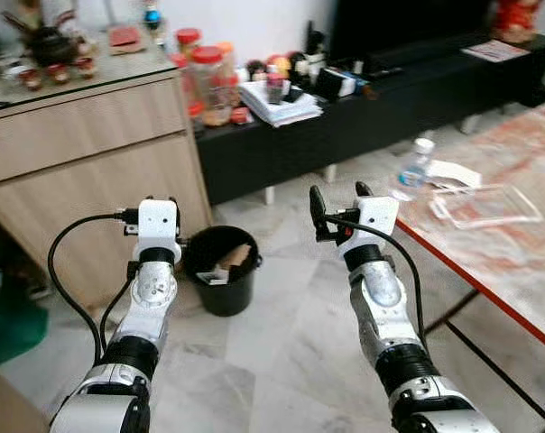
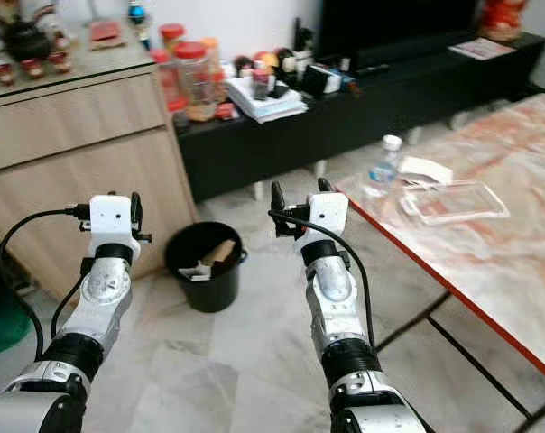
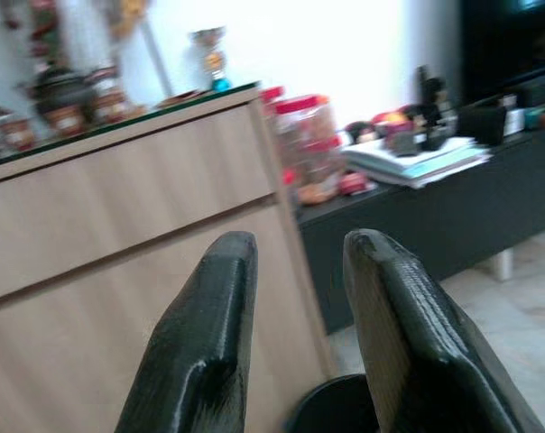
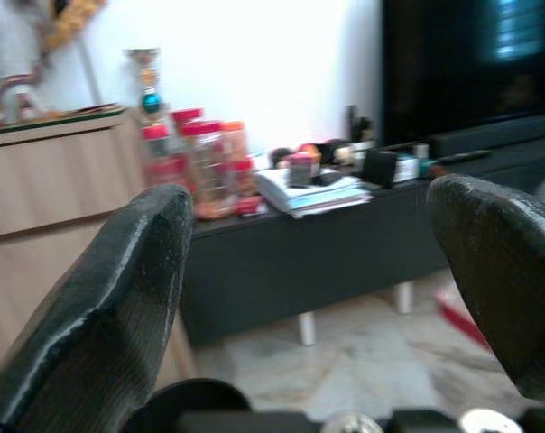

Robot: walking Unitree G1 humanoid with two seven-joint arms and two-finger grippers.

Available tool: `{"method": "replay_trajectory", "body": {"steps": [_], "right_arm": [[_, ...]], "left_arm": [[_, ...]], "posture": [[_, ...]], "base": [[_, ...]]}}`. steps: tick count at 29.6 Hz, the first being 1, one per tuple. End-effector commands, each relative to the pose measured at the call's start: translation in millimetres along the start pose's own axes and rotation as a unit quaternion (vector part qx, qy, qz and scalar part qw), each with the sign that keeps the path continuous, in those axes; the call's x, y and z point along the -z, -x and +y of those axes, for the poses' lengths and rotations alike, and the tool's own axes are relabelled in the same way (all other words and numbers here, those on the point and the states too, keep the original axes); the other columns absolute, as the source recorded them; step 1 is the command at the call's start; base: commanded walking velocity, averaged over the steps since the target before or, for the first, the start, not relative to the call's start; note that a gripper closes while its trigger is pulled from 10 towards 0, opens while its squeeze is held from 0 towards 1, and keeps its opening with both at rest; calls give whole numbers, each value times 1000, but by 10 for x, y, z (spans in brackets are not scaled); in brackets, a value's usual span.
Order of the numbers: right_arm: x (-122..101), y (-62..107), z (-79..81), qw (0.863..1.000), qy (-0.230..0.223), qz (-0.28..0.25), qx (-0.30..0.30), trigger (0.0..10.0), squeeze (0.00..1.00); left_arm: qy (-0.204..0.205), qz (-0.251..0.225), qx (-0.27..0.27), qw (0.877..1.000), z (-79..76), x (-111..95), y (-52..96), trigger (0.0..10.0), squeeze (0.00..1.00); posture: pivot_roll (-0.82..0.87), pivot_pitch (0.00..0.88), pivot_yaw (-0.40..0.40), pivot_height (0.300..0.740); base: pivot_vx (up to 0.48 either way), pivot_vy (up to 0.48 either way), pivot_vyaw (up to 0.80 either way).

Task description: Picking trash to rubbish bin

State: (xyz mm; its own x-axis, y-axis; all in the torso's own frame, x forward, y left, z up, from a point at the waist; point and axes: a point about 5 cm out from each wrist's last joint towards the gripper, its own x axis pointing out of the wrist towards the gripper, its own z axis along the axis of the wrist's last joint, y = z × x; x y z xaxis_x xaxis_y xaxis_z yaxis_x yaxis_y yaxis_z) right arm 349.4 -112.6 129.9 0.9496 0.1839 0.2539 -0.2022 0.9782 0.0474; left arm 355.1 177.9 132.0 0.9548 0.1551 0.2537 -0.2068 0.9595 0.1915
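A black rubbish bin [image 1: 220, 271] stands on the floor by the wooden cabinet, with cardboard and paper scraps inside. My left gripper [image 1: 161, 200] is held up just left of and above the bin, its fingers [image 3: 209, 343] a narrow gap apart and holding nothing. My right gripper [image 1: 339, 203] is raised between the bin and the table corner, wide open and empty. On the marble table [image 1: 516, 271] to the right lie a clear plastic bottle [image 1: 414, 169], a white crumpled paper [image 1: 453, 171] and a clear plastic tray [image 1: 484, 206].
The wooden cabinet [image 1: 83, 153] rises at the left, with ornaments on top. A low black TV bench [image 1: 390, 108] along the back wall carries jars, papers and small items. A green object [image 1: 11, 325] sits at the far left. Tiled floor [image 1: 290, 343] lies between bin and table.
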Motion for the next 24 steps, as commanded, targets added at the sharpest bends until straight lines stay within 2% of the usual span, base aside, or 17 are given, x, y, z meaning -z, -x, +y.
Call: {"method": "replay_trajectory", "body": {"steps": [1,24], "right_arm": [[-37,-6,2,1000,1,-6,2,10000,0],[-31,-4,95,1000,3,0,-6,10000,0]], "left_arm": [[-1,-11,-7,1000,5,-69,-36,10000,0],[15,-8,-9,1000,-23,-83,-25,10000,0]], "posture": [[-115,2,32,740],[-100,37,27,740]], "base": [[0,0,-800],[0,0,-800]]}}
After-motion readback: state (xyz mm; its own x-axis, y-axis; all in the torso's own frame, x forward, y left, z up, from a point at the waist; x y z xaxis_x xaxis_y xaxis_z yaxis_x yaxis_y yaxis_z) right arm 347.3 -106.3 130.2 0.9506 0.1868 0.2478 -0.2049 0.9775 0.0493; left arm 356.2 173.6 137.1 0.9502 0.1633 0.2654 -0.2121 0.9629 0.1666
